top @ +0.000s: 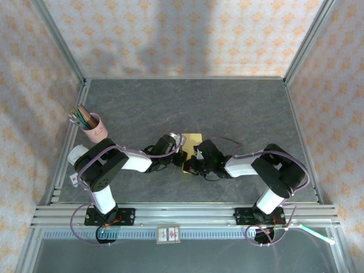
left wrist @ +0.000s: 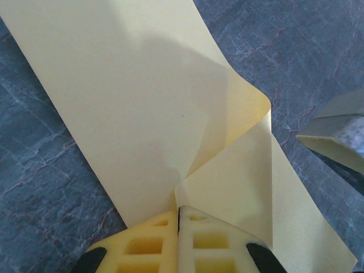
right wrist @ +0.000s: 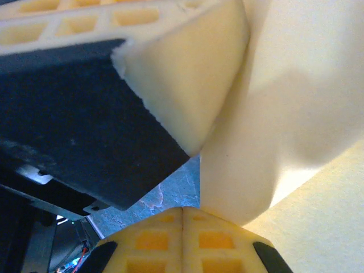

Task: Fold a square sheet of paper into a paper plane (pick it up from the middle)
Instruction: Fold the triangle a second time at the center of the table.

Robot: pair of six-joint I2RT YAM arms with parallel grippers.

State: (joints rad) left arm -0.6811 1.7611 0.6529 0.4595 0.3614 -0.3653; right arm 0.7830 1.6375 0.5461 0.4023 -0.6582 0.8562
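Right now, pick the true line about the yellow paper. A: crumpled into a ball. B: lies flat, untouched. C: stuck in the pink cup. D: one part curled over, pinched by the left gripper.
D: the paper bends over on itself and runs into the shut left gripper.

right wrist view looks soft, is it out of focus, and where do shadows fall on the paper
Right wrist: slightly soft close up; a broad shadow crosses the square sheet of paper. Left wrist: sharp, grey shadow beside the curled flap. Top external: even light, no glare.
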